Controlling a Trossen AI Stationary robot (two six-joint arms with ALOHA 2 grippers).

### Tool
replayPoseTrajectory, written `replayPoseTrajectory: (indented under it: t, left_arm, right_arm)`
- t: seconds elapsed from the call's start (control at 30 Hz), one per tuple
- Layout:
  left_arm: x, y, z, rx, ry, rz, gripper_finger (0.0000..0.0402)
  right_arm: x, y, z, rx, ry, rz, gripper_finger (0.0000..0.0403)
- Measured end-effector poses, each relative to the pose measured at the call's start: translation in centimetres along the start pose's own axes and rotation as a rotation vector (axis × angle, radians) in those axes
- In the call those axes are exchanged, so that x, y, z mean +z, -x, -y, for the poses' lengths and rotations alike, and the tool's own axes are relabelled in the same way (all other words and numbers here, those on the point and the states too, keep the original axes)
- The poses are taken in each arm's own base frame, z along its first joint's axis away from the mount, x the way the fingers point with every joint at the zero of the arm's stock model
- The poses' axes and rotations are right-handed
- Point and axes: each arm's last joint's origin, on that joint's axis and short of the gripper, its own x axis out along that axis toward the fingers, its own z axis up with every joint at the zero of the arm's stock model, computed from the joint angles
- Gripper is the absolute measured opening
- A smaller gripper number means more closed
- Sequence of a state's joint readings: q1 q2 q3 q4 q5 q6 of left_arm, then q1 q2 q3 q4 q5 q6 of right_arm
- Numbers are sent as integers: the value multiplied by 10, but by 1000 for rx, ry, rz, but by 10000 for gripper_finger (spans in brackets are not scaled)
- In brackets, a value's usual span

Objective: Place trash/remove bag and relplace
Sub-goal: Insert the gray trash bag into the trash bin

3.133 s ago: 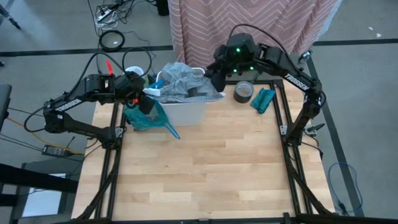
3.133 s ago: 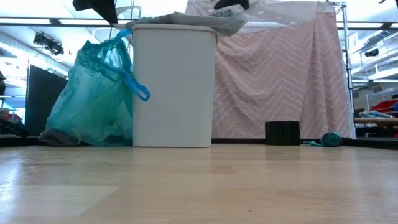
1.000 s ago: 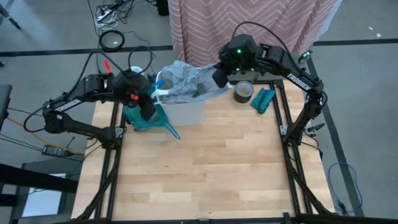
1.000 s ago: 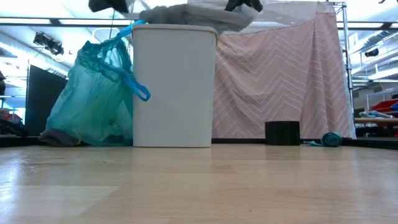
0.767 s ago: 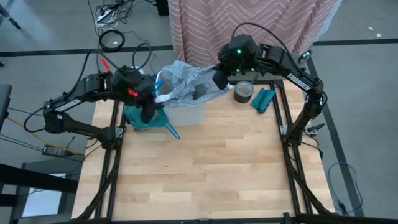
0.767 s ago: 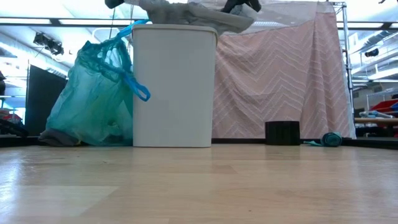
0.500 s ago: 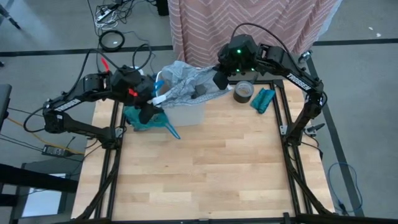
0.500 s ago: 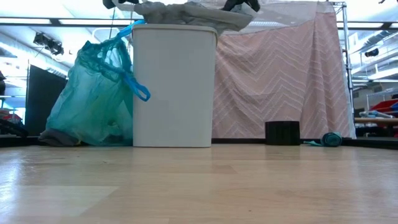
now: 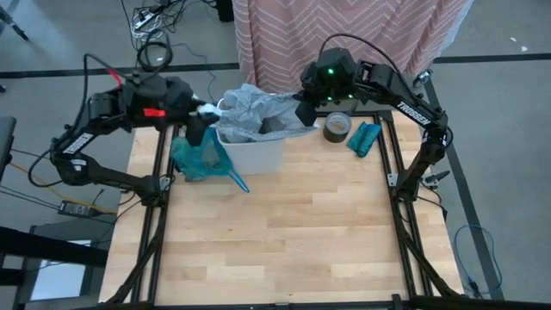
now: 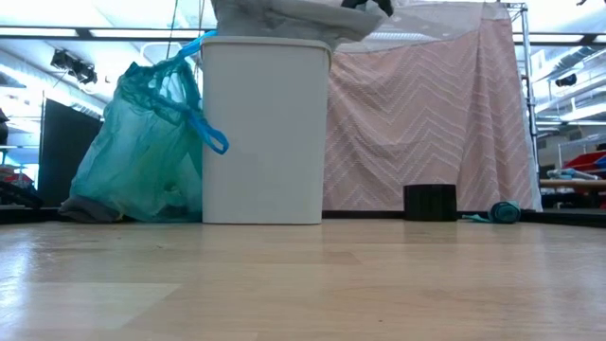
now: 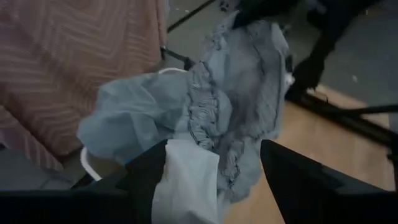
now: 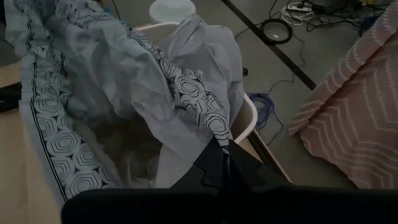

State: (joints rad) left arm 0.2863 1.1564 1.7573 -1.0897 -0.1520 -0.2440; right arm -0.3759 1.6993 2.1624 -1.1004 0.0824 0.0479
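While the right tool (image 9: 300, 110) is clenched on an edge of the pale grey patterned plastic bag (image 9: 254, 114) at the far right rim of the small white plastic bin (image 9: 258, 156), the left tool (image 9: 203, 116) stands released at the bin's left side, fingers (image 11: 149, 180) apart, with grey plastic between them. The grey bag drapes over the bin's mouth. The thin teal-green plastic liner (image 9: 200, 159), bunched and full, rests on the wooden counter (image 9: 284, 232) against the bin's left wall.

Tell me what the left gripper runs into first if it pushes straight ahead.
Probably the grey bag draped over the white bin: it fills the space ahead of the open left gripper. Depth is unclear.
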Motion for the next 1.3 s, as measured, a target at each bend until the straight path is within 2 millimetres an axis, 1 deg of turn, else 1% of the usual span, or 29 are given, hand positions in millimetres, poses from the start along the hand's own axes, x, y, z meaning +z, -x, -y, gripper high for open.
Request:
replayPoseTrajectory:
  t: [0.1,0.2,0.3,0.37,0.4,0.47,0.57,0.7,0.87,1.0,1.07,1.13,1.2,1.3]
  left_arm:
    - [-1,2,0,-51,65,-30,258]
    - [-16,2,-1,-88,64,-210,257]
    - [-35,-1,-6,0,-6,-446,257]
    - [-42,-5,-9,89,-47,-535,257]
    - [-40,-8,-10,115,-61,-512,257]
    - [-37,-6,-10,141,-55,-434,257]
    - [-21,0,-9,156,-37,-266,257]
    - [-7,9,-7,145,-68,-190,257]
    - [3,24,-7,128,-108,-126,257]
    - [14,27,-5,102,-75,-13,257]
    - [19,20,-4,62,-55,9,257]
    - [22,9,-1,-16,-49,-18,257]
    - [22,-8,2,-65,-82,-79,257]
    - [24,-37,7,-81,-154,-133,257]
  right_arm:
    - [0,0,0,0,0,0,0]
    - [0,0,0,0,10,0,0]
    - [0,0,0,0,18,0,0]
    - [0,0,0,0,18,5,0]
    - [1,0,0,1,18,8,0]
    - [1,0,0,8,18,13,0]
    - [1,0,0,8,17,14,0]
    - [1,0,-1,11,16,14,0]
    - [1,0,-2,26,16,14,0]
    - [4,0,-2,30,14,39,0]
    - [6,0,-2,31,13,57,0]
    - [6,0,-2,31,12,66,0]
    - [7,0,-2,32,10,69,0]
    - [7,0,-2,32,3,67,0]
